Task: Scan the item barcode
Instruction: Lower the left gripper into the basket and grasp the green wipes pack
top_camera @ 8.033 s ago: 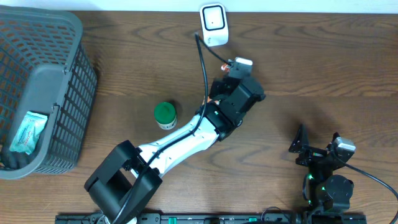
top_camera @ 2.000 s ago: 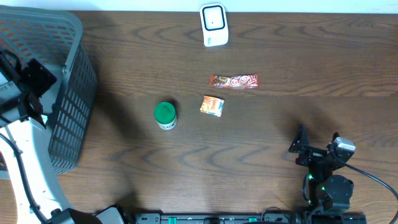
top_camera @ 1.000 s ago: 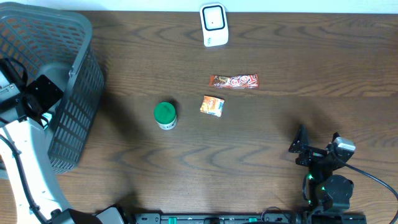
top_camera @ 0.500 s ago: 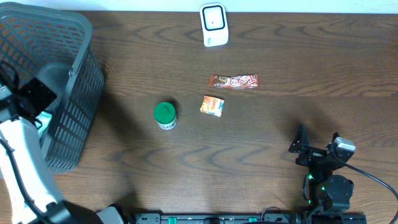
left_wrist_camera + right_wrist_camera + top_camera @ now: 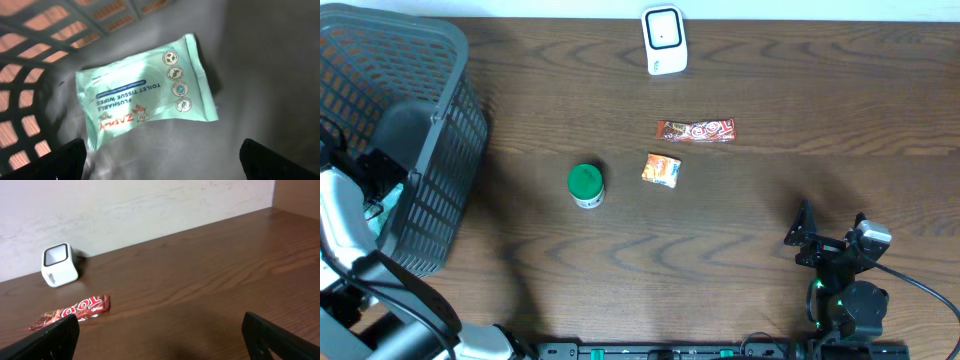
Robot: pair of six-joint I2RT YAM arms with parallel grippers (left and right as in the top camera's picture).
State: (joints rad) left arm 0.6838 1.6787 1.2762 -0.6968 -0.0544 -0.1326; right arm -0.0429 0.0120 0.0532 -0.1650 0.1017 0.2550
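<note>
Our left gripper (image 5: 160, 162) hangs inside the grey basket (image 5: 65, 20) with its jaws spread wide and empty. The mint-green pack of toilet tissue wipes (image 5: 145, 92) lies flat on the basket floor just ahead of them, roughly centred between the two fingertips and touching neither. Our right gripper (image 5: 160, 345) sits low over the wooden table (image 5: 210, 280), jaws likewise wide apart around nothing; ahead of them and off to the left lies a red candy bar (image 5: 70, 312), with the white barcode scanner (image 5: 59, 265) standing farther ahead by the wall.
</note>
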